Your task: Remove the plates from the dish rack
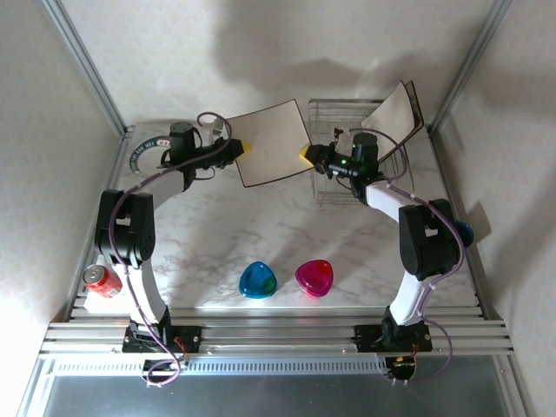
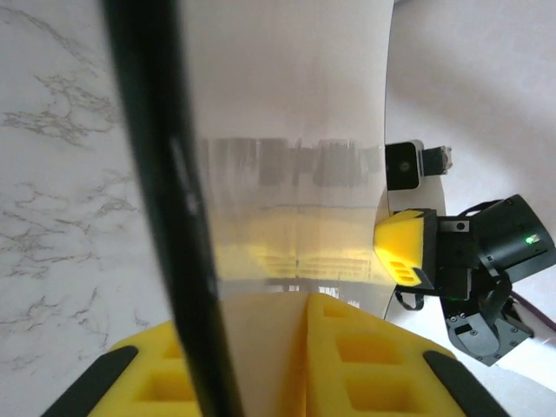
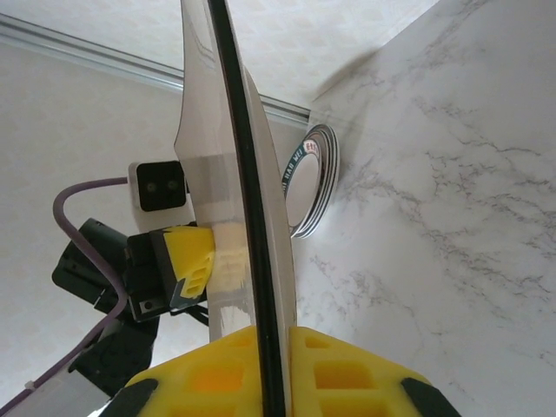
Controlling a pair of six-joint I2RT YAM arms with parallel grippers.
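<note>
1. Holding the square plate (image 1: pixel 274 143) up over the bench (image 1: pixel 261 234), between both arms.
2. Clenching its left edge with the left gripper (image 1: pixel 241 148), its right edge with the right gripper (image 1: pixel 307 155).
3. Farther back-right, just beside the dish rack (image 1: pixel 334 113), with a leaning plate (image 1: pixel 393 113) inside.

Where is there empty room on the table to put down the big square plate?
The bare marble tabletop in the middle, just beyond the blue translucent dish and pink translucent dish. Crowded: the silver wire dish rack far right, stacked round white plates far left.
</note>
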